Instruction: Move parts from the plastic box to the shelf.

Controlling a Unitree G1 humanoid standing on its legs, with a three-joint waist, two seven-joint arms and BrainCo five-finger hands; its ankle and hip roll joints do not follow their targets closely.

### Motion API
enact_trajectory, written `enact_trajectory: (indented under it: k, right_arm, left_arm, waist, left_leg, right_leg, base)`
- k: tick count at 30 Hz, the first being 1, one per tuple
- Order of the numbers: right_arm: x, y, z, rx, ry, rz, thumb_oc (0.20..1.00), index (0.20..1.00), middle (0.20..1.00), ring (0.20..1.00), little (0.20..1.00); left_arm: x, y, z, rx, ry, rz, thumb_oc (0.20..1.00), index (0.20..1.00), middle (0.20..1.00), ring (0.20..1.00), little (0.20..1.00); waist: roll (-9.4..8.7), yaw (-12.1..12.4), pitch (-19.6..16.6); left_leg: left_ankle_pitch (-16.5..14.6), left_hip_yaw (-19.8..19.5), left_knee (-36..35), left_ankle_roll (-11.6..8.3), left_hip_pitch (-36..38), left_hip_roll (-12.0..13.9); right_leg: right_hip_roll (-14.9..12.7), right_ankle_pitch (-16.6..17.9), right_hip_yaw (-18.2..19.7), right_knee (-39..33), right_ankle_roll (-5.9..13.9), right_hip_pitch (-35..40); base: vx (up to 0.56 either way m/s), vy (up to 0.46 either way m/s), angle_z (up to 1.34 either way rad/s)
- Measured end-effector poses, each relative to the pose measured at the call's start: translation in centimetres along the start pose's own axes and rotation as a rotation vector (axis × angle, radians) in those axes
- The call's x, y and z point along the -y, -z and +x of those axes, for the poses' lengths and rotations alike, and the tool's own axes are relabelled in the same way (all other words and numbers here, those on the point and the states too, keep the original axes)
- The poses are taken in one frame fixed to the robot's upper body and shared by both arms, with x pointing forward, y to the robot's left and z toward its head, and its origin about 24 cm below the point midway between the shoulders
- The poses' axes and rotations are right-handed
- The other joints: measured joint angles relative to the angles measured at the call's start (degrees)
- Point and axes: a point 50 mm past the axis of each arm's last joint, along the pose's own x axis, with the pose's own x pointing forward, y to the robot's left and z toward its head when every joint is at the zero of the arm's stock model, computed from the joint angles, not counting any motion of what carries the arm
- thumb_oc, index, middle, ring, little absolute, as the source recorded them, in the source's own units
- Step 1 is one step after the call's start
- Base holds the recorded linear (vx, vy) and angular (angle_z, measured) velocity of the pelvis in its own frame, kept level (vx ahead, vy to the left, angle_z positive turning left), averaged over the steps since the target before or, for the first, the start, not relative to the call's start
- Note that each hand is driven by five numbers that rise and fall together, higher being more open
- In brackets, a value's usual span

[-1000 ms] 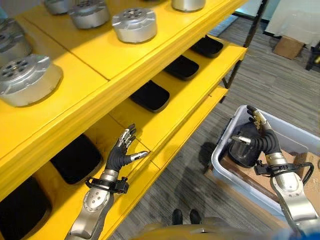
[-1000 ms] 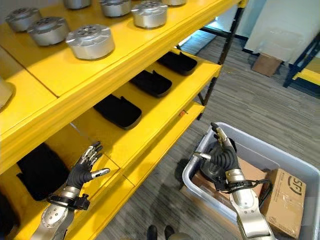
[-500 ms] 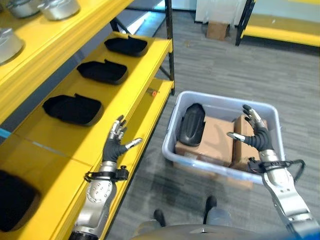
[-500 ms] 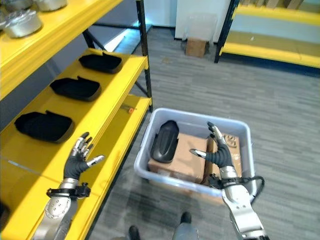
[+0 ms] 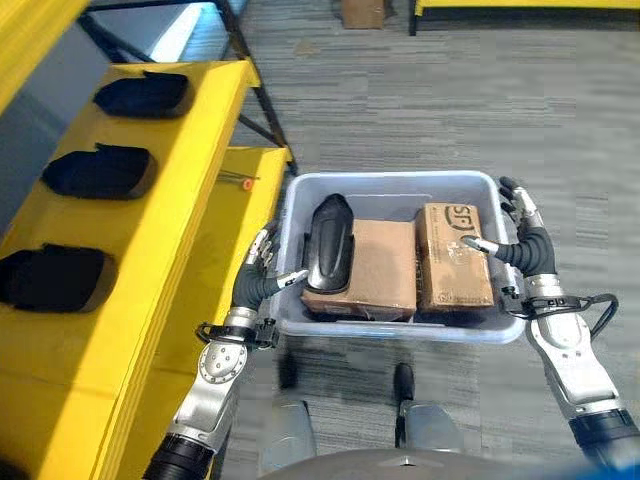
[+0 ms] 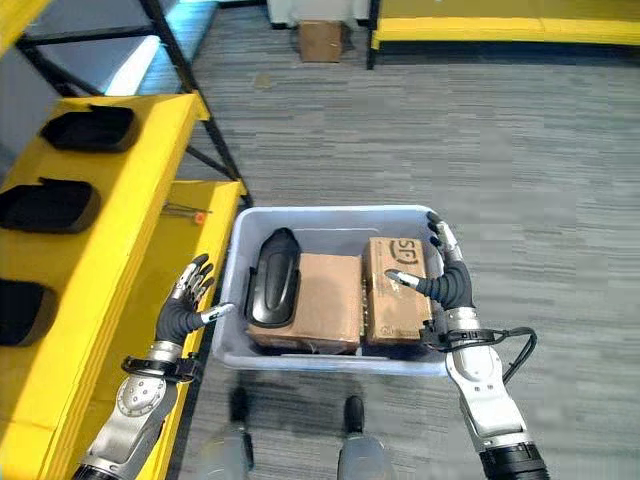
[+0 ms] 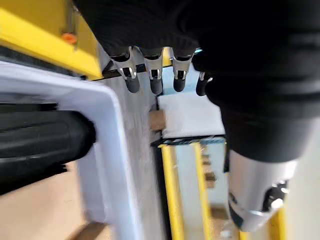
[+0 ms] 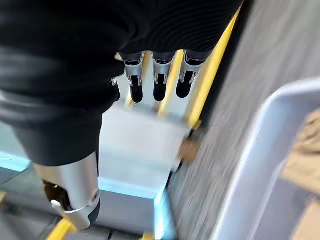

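Observation:
A pale grey plastic box [image 5: 300,190] stands on the floor before me. Inside it a black moulded part [image 5: 329,243] lies at the left, resting on the left of two brown cardboard cartons [image 5: 383,262]. My left hand [image 5: 257,284] hovers open at the box's left wall, thumb pointing toward the rim. My right hand [image 5: 527,245] is open at the right rim, thumb reaching over the right carton [image 6: 396,290]. In the left wrist view the black part [image 7: 40,145] shows just inside the box wall [image 7: 117,150]. The yellow shelf [image 5: 170,210] runs along my left.
Three black moulded parts [image 5: 141,94] lie in a row on the upper yellow shelf level. A lower yellow shelf board [image 5: 215,250] reaches up to the box's left side. Grey striped floor surrounds the box, and a cardboard box [image 6: 321,40] stands far back.
The camera has swung from the shelf down onto the box. Both hands now flank the box, the left one having come off the shelf edge to the left wall.

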Motion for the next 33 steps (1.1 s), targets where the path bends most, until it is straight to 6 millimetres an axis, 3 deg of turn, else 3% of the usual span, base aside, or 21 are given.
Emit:
enact_trajectory:
  k: [1,2,3,4,5,6,7,9,10,11,15,18,20,30,33]
  right_arm:
    - [0.7,0.2,-0.2,-0.012,0.007,-0.039,1.000,1.000,1.000,1.000,1.000]
    - [1.3,0.0,-0.2,-0.001,0.013,-0.060,1.000,1.000,1.000,1.000,1.000]
    - [1.4,0.6,-0.8,-0.028,0.050,-0.041,1.000,1.000,1.000,1.000,1.000]
    - [0.7,1.1,-1.7,-0.061,0.077,0.006,1.000,1.000,1.000,1.000,1.000]
    - [0.4,1.4,-2.0,-0.077,0.080,0.022,1.000,1.000,1.000,1.000,1.000]
    - [0.2,0.8,-1.6,-0.051,0.078,0.029,1.000,1.000,1.000,1.000,1.000]
    - [0.4,0.4,-1.7,-0.024,0.090,0.039,1.000,1.000,1.000,1.000,1.000]
    - [-0.3,-0.1,-1.3,-0.010,0.080,0.067,1.000,1.000,1.000,1.000,1.000]
    - [-1.5,-0.1,-1.4,-0.011,0.032,0.087,1.000,1.000,1.000,1.000,1.000]
    - [-2.2,-0.4,-1.1,0.000,0.007,0.103,1.000,1.000,1.000,1.000,1.000]
    - [-3.8,-2.5,0.4,0.096,-0.041,0.138,1.000,1.000,1.000,1.000,1.000]
    - [-4.5,-3.3,1.1,0.135,-0.058,0.153,1.000,1.000,1.000,1.000,1.000]
    - [-4.6,-3.5,1.2,0.143,-0.056,0.155,1.000,1.000,1.000,1.000,1.000]
    - [-4.9,-3.6,1.0,0.142,-0.050,0.162,1.000,1.000,1.000,1.000,1.000]
    - [-5.3,-3.7,1.0,0.144,-0.061,0.166,1.000,1.000,1.000,1.000,1.000]
  left_arm:
    - [0.2,-0.1,0.1,0.004,-0.005,-0.006,1.000,1.000,1.000,1.000,1.000]
    - [0.3,-0.3,-0.1,0.015,-0.006,-0.017,1.000,1.000,1.000,1.000,1.000]
    - [0.1,-1.1,0.6,0.052,-0.002,-0.001,1.000,1.000,1.000,1.000,1.000]
    - [-0.7,-2.0,1.0,0.088,-0.018,0.038,1.000,1.000,1.000,1.000,1.000]
    - [-1.5,-1.8,0.7,0.074,-0.026,0.070,1.000,1.000,1.000,1.000,1.000]
    - [-2.0,-1.9,0.4,0.073,-0.039,0.083,1.000,1.000,1.000,1.000,1.000]
    - [-2.5,-1.8,0.2,0.076,-0.066,0.088,1.000,1.000,1.000,1.000,1.000]
    - [-2.1,-0.4,0.1,0.023,-0.077,0.100,1.000,1.000,1.000,1.000,1.000]
    - [-1.5,-1.5,0.8,0.074,-0.047,0.116,1.000,1.000,1.000,1.000,1.000]
    - [-0.8,-2.8,1.8,0.134,-0.021,0.110,1.000,1.000,1.000,1.000,1.000]
    - [1.9,-6.1,4.3,0.283,0.063,0.090,1.000,1.000,1.000,1.000,1.000]
    - [3.8,-7.5,5.0,0.354,0.112,0.098,1.000,1.000,1.000,1.000,1.000]
    - [4.5,-8.4,5.5,0.395,0.119,0.100,1.000,1.000,1.000,1.000,1.000]
    - [5.3,-9.3,5.8,0.434,0.069,0.049,1.000,1.000,1.000,1.000,1.000]
    - [5.5,-9.5,5.9,0.439,0.041,0.026,1.000,1.000,1.000,1.000,1.000]
  waist:
    - [1.27,-1.10,0.86]
    - [3.74,-2.05,1.01]
    - [1.91,-3.94,2.37]
    - [-0.94,-1.99,4.61]
    - [-1.47,-1.29,4.98]
    - [-0.38,0.02,5.53]
    - [-1.10,0.23,5.69]
    - [-3.00,-0.09,6.12]
    - [-5.12,-0.26,6.89]
    - [-6.80,0.07,6.79]
    - [-8.59,-0.46,6.92]
    - [-8.98,-2.28,6.88]
    - [-9.29,-2.11,7.04]
    - [-9.23,-3.20,7.23]
    - [-8.23,-3.22,8.39]
  left_leg:
    - [1.65,0.67,2.23,0.83,0.60,-1.30]
    - [3.55,1.20,2.72,1.23,1.85,-2.46]
    - [1.12,5.24,1.10,-1.06,2.99,-4.59]
    - [0.38,8.91,0.43,1.94,4.00,-8.79]
    - [-0.22,9.45,0.49,3.57,4.91,-10.92]
    - [-0.65,9.58,-0.02,4.32,6.53,-11.38]
    - [-1.06,11.07,0.68,5.08,5.85,-12.91]
    - [-2.65,13.01,1.84,7.08,2.03,-16.00]
    - [-2.58,13.03,2.63,7.21,-0.26,-16.60]
    - [-2.10,12.87,2.47,7.40,-1.37,-16.54]
    - [-1.33,13.13,1.26,6.37,-2.29,-14.83]
    - [-0.09,13.20,-0.33,5.56,-2.64,-12.85]
    - [0.21,13.83,-0.63,5.10,-2.96,-12.44]
    - [2.08,15.65,-3.06,3.34,-3.09,-10.00]
    - [2.49,15.99,-3.29,3.39,-3.55,-9.73]
  right_leg:
    - [-1.01,0.20,2.21,-0.41,2.14,0.02]
    - [-0.62,0.01,2.74,-0.89,4.10,0.70]
    - [-3.21,-0.16,2.25,0.27,5.45,0.51]
    - [-7.85,2.11,1.27,2.45,5.41,-1.31]
    - [-9.79,3.78,0.54,2.46,5.55,-1.31]
    - [-7.39,3.47,1.27,1.56,6.02,-0.95]
    - [-6.18,4.03,-1.09,0.80,5.95,-1.21]
    - [-9.73,4.17,-1.07,-1.67,6.71,-3.26]
    - [-10.26,5.35,-1.06,-3.66,6.32,-4.24]
    - [-10.15,5.91,-0.99,-4.20,6.49,-5.04]
    - [-8.31,6.05,-0.83,-4.73,6.53,-6.86]
    - [-6.11,6.05,-0.54,-4.79,6.53,-8.04]
    - [-5.39,6.04,0.76,-4.78,6.51,-9.04]
    - [-2.74,5.77,2.57,-4.82,5.53,-11.72]
    - [-2.48,5.93,2.75,-4.80,5.33,-12.25]
  base:
    - [0.07,0.370,-1.34]
    - [0.07,0.357,-0.50]
    - [0.07,0.296,-0.23]
    - [0.00,0.076,-0.14]
    - [-0.09,0.351,-0.48]
    - [-0.11,0.427,-0.13]
    - [-0.12,0.473,-0.17]
    - [-0.02,0.123,-0.07]
    - [-0.01,0.036,0.09]
    - [0.01,0.003,0.05]
    - [0.00,-0.044,-0.10]
    - [-0.01,-0.052,-0.15]
    - [-0.01,-0.034,-0.27]
    - [-0.01,-0.049,-0.13]
    - [-0.03,-0.041,-0.02]
